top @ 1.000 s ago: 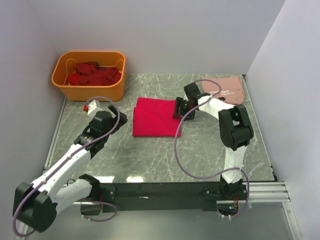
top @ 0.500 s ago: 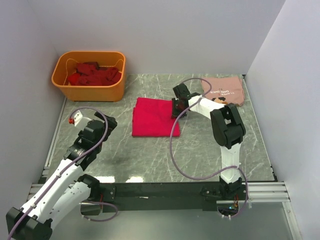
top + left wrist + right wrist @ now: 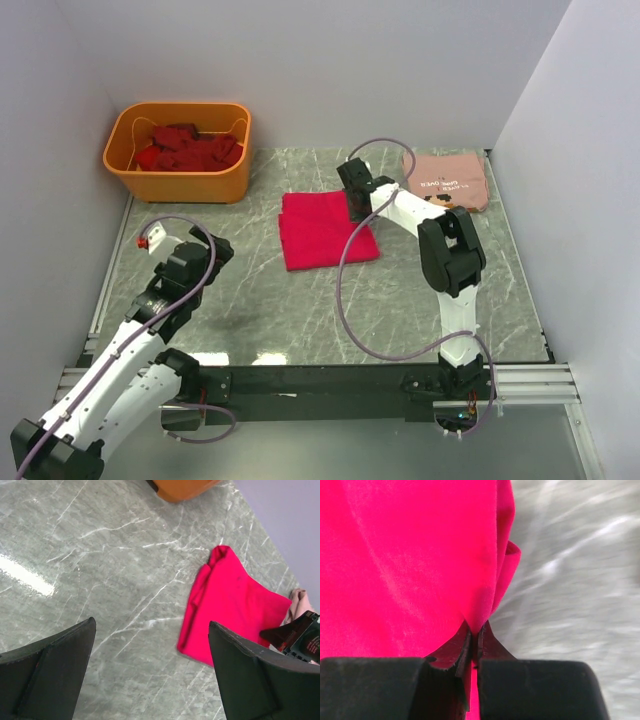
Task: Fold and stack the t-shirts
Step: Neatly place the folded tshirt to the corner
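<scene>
**Crimson shirt pinched at its edge by the right gripper**

The folded crimson-pink t-shirt is seen lying near the middle of the marble-patterned table, set slightly askew to the table's edges. Its far right edge is gripped by the right gripper. In the right wrist view the two fingers are pressed almost together, with a thin fold of the bright cloth caught between their tips. The rest of the shirt is spread flat on the table.

The left gripper is held over the left part of the table, well apart from the crimson shirt. Its fingers are spread wide and nothing is held between them; mostly bare table is seen in the gap in the left wrist view.

A salmon-pink t-shirt with a small printed graphic is laid folded at the far right corner of the table. Dark red t-shirts are heaped in the orange tub at the far left corner.
</scene>
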